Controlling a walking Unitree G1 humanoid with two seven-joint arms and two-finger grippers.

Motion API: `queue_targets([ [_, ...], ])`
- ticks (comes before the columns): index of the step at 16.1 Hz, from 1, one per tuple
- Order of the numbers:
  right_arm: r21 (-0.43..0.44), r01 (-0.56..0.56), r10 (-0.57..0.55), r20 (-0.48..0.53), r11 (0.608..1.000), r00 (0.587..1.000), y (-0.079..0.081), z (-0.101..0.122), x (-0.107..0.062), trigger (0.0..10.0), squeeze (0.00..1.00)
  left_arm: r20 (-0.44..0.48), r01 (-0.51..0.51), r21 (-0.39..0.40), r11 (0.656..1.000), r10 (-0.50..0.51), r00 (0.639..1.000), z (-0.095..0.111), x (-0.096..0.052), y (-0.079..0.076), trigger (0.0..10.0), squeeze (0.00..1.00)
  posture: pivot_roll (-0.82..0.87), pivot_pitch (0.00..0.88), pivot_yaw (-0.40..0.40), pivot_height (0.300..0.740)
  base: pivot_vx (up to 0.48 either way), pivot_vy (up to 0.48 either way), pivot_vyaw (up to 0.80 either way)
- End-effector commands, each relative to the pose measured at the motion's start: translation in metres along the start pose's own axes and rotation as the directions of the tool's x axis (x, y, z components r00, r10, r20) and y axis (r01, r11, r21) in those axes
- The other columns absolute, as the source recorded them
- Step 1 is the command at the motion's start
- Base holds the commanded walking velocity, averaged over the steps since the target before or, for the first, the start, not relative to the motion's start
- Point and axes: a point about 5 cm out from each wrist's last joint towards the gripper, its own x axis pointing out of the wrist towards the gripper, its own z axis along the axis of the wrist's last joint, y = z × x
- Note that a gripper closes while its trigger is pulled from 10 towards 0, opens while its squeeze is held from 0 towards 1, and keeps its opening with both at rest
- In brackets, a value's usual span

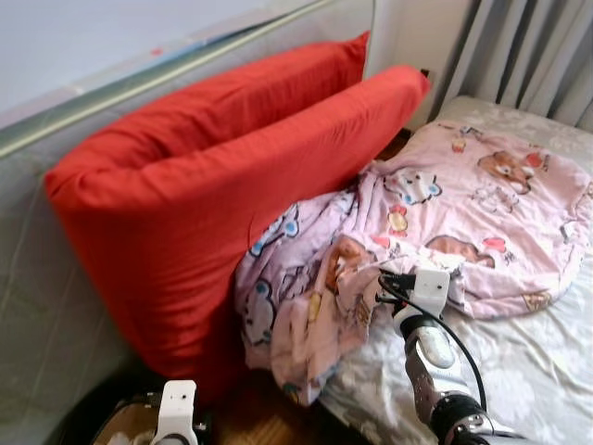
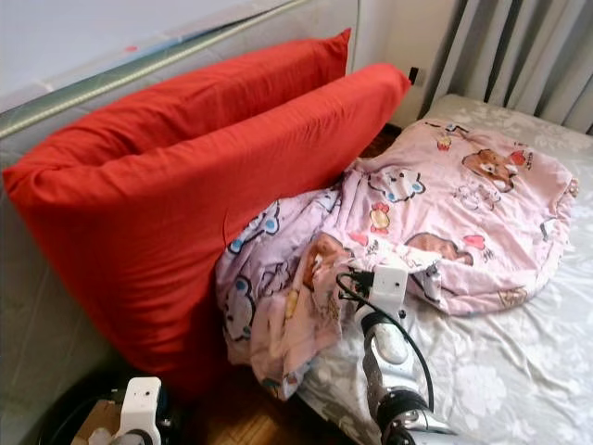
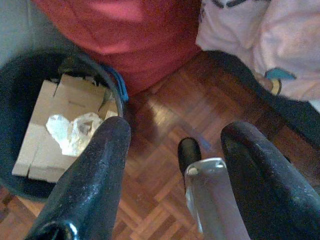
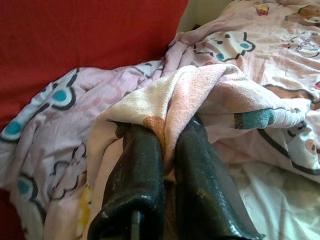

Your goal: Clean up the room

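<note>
**Robot gripper pinching a pink blanket**

Right gripper is clenched on a fold of the pink blanket, which spills off the bed beside a folded red mattress. Soft, light, floppy cloth; best gathered at its edge. Left gripper hangs open.

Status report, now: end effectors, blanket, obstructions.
Right end effector shut on pink blanket fold. Left end effector open, idle over the floor by bin. Folded red mattress stands beside blanket.
</note>
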Motion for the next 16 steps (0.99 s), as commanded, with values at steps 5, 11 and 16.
queue_targets([
  [5, -0.01, -0.013, 0.013, 0.007, 1.0, 1.0, 0.004, 0.001, 0.0, 10.0, 0.0, -0.033, -0.003, -0.004, 1.0, 0.002, 0.999, -0.008, -0.002, 0.001, 10.0, 0.0, -0.07, 0.038, -0.005, 0.74, -0.289, 0.0, 0.0],
  [11, -0.025, 0.035, -0.032, 0.115, 0.999, 0.993, -0.001, 0.016, 0.002, 10.0, 0.0, -0.034, 0.0, -0.002, 1.0, 0.0, 0.999, -0.008, -0.002, 0.001, 10.0, 0.0, -0.07, 0.034, -0.005, 0.74, -0.294, 0.0, 0.0],
  [16, -0.127, 0.083, -0.053, 0.225, 0.988, 0.973, -0.003, 0.034, 0.005, 10.0, 0.0, -0.027, 0.006, 0.001, 1.0, -0.006, 1.0, -0.007, -0.002, -0.001, 10.0, 0.0, -0.07, 0.034, -0.004, 0.74, -0.296, 0.0, 0.0],
])
